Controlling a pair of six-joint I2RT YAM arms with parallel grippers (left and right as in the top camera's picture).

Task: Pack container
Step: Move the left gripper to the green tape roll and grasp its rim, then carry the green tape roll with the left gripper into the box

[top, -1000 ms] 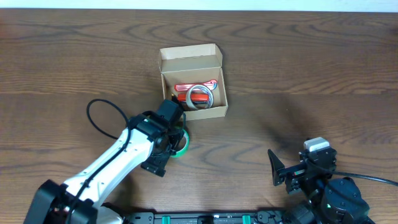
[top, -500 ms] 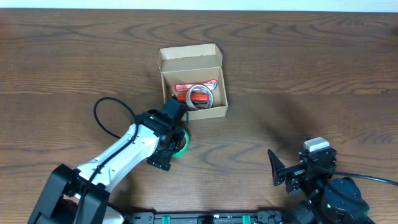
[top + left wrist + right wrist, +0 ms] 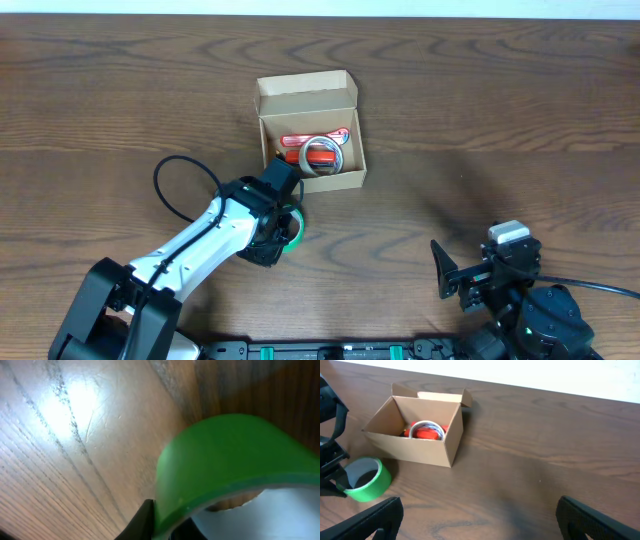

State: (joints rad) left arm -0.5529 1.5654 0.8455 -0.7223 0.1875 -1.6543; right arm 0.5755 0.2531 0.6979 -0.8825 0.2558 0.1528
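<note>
Cardboard container [image 3: 262, 135]: judged light, with thin walls that buckle under a hard pinch, and likely to slide on the wooden table [image 3: 480, 100]. Take hold on a side wall's upper edge, or push the flap lid [image 3: 306, 95] near its hinge. It stands open at mid-table, with a red item [image 3: 322, 157] and a pale tape roll [image 3: 318, 147] inside.

Green tape roll [image 3: 293, 233]: rigid and light, lying just beside the container's near-left corner.

Left gripper [image 3: 281, 222]: arm stretched forward and low over the green roll. The dark fingertips straddle its wall, nearly shut and closing on it.

Right gripper [image 3: 480, 517]: parked near the table's front edge, fingers spread wide, empty.
</note>
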